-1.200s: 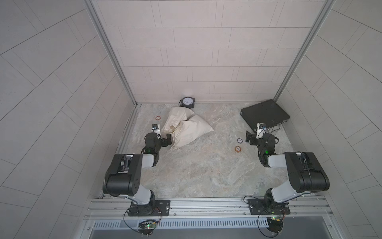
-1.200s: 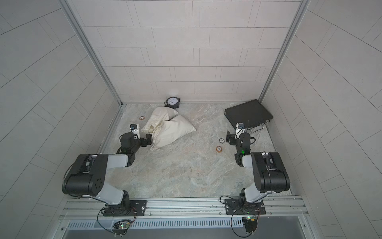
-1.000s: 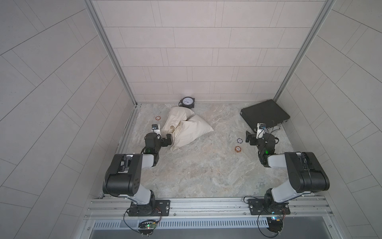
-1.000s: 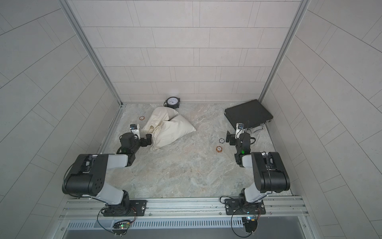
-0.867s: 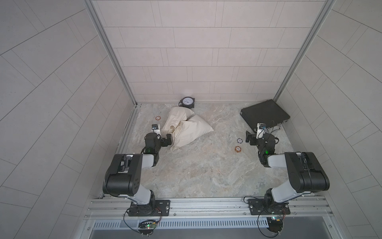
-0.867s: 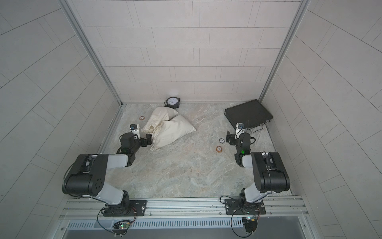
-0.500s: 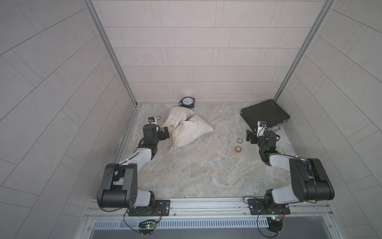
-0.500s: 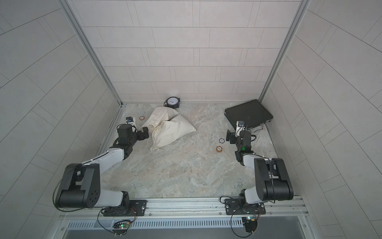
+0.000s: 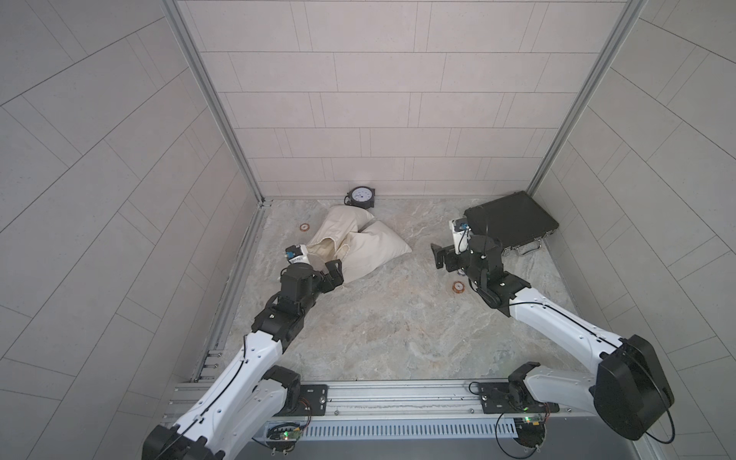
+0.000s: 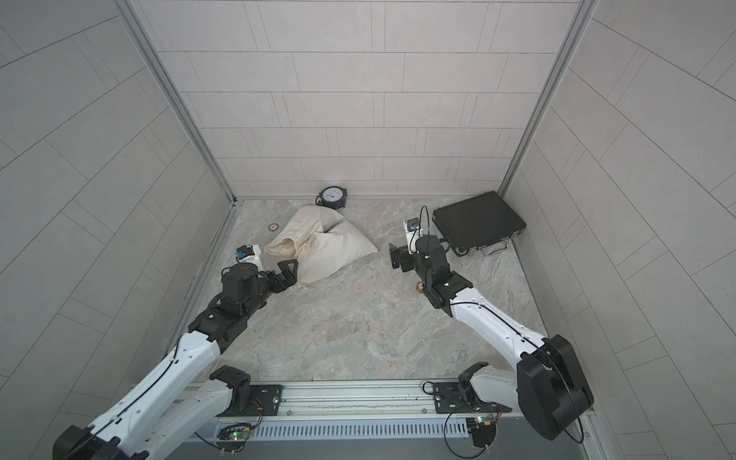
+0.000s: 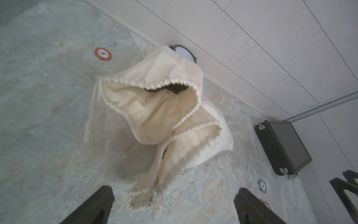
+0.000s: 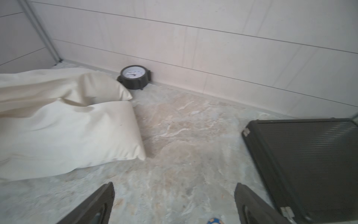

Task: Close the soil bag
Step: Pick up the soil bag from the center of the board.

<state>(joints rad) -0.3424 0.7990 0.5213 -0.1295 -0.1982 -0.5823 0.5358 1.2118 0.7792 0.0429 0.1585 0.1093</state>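
One open-mouthed bag point(image 9: 370, 247) is lying back left beside one clock point(image 9: 360, 195), with one case point(image 9: 509, 219) and three chips point(image 11: 103, 54) around, while left gripper point(image 9: 333, 274), at its mouth, and right gripper point(image 9: 438, 257) are hovering spread, empty.

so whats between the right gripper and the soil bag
nothing: only bare table lies between the open right gripper and the soil bag. both top views show it, and the right wrist view shows the same bare stretch up to the bag's corner.
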